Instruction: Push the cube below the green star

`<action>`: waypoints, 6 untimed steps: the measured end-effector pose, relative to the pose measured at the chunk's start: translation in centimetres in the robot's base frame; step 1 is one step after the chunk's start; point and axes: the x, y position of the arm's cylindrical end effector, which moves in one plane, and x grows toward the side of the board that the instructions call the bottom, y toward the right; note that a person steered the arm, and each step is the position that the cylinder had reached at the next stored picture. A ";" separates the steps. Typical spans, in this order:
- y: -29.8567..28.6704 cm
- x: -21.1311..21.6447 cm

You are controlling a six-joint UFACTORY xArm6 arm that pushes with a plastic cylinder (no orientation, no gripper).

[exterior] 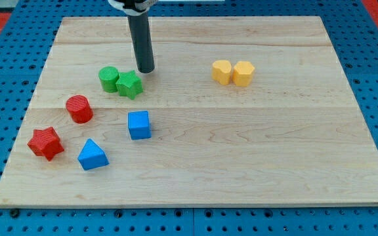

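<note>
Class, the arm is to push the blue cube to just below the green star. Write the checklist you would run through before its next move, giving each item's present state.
1. Blue cube in plain sight, nothing on it: ok.
2. Green star located, touching the green cylinder: ok.
3. Board between cube and star free of blocks: ok.
4. My tip placed below the cube to push it up: not ok; it sits above-right of the star.
5. Tip clear of the star: cannot tell; very close.
6. Red cylinder and blue triangle off the push line: ok.
</note>
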 end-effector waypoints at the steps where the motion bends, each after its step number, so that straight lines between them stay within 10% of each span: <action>1: -1.5 5.9; 4: 8.0 8.4; 6: -0.4 12.1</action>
